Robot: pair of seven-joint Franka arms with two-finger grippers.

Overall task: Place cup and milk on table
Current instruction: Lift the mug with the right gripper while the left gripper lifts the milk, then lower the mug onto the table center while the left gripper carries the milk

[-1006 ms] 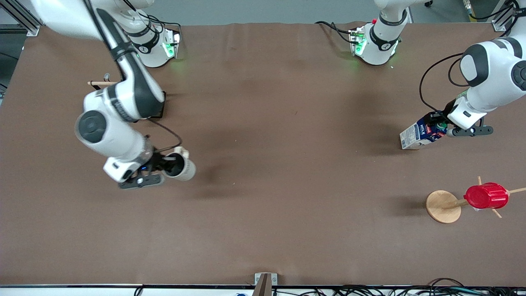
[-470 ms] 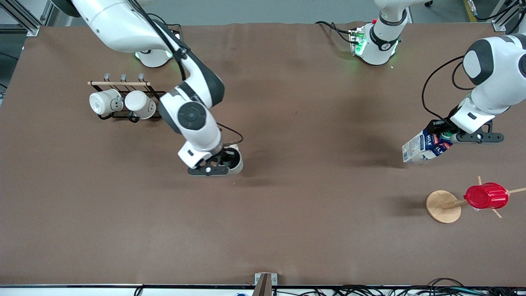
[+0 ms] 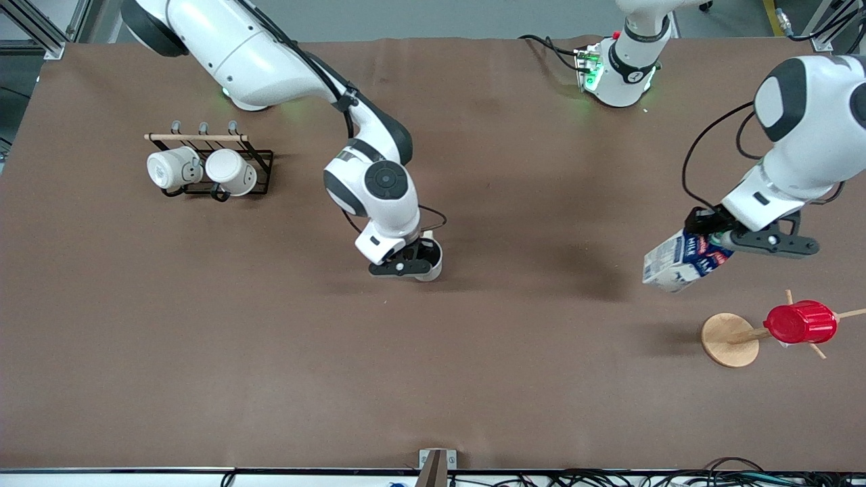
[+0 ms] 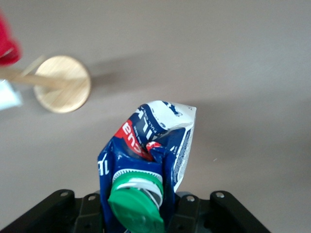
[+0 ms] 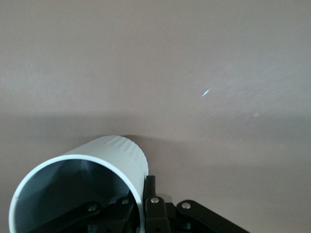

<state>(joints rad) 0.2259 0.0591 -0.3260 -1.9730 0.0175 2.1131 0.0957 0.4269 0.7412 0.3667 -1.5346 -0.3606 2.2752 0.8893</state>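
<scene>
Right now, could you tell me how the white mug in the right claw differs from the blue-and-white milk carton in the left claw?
The white mug with a grey inside is round and open-topped; the blue-and-white gable-top milk carton is boxy and closed by a green cap. The mug is plain, the carton printed with a red patch. The mug is over the table's middle, the carton over the left arm's end. Both are gripped: right claw, left claw.

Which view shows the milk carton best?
Left wrist view: the milk is at its bottom centre, green cap and crumpled gable top clear, pinched in the left gripper. Front view shows it small and tilted above the table. Right wrist view lacks it.
</scene>
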